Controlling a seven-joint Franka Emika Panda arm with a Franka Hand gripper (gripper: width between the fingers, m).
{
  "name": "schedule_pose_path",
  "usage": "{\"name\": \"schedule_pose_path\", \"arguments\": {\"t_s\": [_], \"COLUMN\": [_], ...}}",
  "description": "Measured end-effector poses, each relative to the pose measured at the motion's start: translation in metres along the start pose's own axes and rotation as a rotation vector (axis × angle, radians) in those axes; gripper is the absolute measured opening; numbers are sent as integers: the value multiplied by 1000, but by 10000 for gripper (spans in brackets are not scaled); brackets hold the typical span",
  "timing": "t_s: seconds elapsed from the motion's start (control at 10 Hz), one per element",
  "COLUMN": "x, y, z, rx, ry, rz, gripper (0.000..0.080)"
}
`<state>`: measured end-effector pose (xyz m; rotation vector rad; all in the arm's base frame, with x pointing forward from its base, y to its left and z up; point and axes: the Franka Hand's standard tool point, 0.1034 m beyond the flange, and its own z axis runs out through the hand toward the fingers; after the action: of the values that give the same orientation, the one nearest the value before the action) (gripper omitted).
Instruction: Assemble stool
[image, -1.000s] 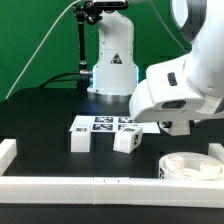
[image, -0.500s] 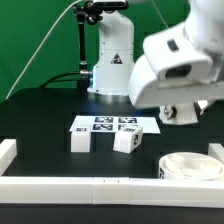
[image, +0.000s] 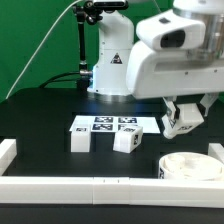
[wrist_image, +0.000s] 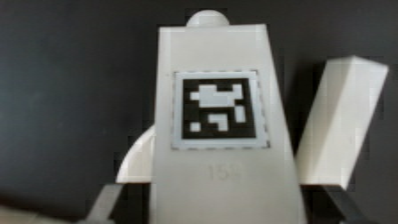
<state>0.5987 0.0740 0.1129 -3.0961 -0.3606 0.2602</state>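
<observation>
My gripper (image: 182, 124) is shut on a white stool leg (image: 183, 120) and holds it in the air above the table, at the exterior view's right. In the wrist view this tagged leg (wrist_image: 217, 110) fills the middle, and the dark fingers (wrist_image: 118, 196) press on both of its sides. The round dish-like seat (image: 190, 166) lies on the table below and slightly in front of the held leg. Two more legs (image: 80, 138) (image: 126, 141) stand on the table to the left of the gripper.
The marker board (image: 104, 124) lies flat behind the two standing legs. A long white rail (image: 80, 186) runs along the front edge, with a short rail end (image: 7, 152) at the left. A white upright piece (wrist_image: 342, 120) shows beside the held leg in the wrist view.
The arm has risen and turned, lifting the leg from where the arm mostly hid it up into clear view above the table. The seat and the other legs have not moved.
</observation>
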Motion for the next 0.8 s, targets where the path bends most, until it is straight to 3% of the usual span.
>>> {"name": "schedule_pose_path", "arguments": {"t_s": [0.1, 0.4, 0.6, 0.7, 0.8], "x": [16, 22, 43, 41, 36], "y": [6, 10, 14, 16, 16], "z": [-15, -13, -32, -27, -21], "rx": [-13, -41, -68, -81, -80], "ry": [105, 301, 477, 555, 545], "rz": [-4, -1, -15, -14, -14], "gripper": [338, 338, 338, 338, 338]}}
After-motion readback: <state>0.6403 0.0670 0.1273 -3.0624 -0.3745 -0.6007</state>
